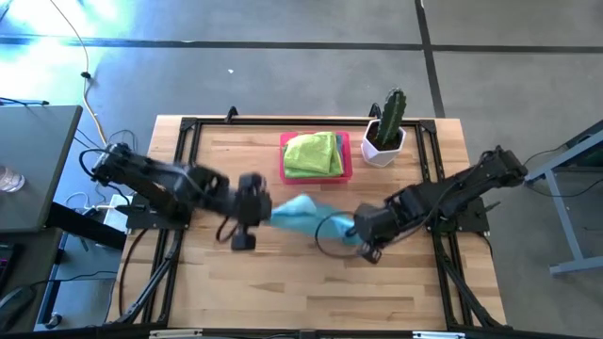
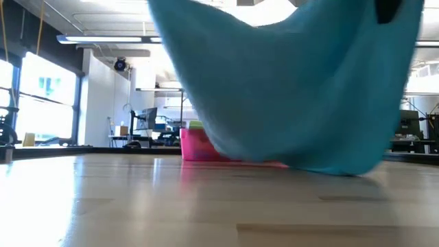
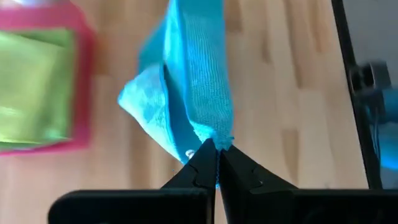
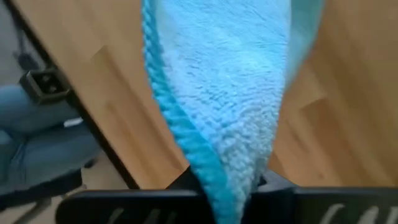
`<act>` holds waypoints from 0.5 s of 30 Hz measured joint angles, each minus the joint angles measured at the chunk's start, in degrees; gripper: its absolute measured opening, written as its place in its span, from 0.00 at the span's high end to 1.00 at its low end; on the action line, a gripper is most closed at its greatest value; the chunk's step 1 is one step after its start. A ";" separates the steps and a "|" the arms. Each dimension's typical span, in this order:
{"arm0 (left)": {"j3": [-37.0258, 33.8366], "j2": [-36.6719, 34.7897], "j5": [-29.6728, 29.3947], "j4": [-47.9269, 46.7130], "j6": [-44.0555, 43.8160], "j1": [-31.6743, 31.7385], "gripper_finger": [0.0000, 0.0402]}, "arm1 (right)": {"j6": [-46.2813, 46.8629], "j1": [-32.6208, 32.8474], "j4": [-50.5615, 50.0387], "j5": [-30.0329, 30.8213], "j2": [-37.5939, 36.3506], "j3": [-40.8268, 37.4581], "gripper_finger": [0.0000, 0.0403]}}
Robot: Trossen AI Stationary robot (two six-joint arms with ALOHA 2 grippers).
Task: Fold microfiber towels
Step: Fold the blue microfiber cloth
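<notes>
- High view: a soft light blue microfiber towel (image 1: 300, 215) hangs stretched between two dark arms over the middle of the pale wooden surface (image 1: 283, 282); the left tool (image 1: 267, 209) pinches one end, the right tool (image 1: 350, 228) the other
- Behind it, at the far edge, a rigid pink rectangular tray (image 1: 346, 160) carries a folded lime green microfiber towel (image 1: 313, 153); a green cactus in a white pot (image 1: 385, 132) stands just beside the tray
- Low view: the light blue towel (image 2: 302, 89) sags in a broad curve, its lowest fold close to the wooden planks (image 2: 206, 206), touching or not cannot be told; the pink tray (image 2: 199, 145) shows behind it
- Left wrist view: the left tool (image 3: 217, 163) has its fingers pressed together on a corner of the blue towel (image 3: 199, 81), which is bunched into folds; the tray (image 3: 81, 87) and green towel (image 3: 34, 87) lie off to one side
- Right wrist view: the right tool (image 4: 230, 186) is clamped on the towel's (image 4: 230, 74) edge, its fingers mostly hidden by fluffy pile
</notes>
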 joint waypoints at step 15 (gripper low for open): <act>-22.14 0.17 -10.93 25.28 5.25 -10.10 1.00 | -22.99 6.80 -1.50 3.62 11.28 0.00 1.00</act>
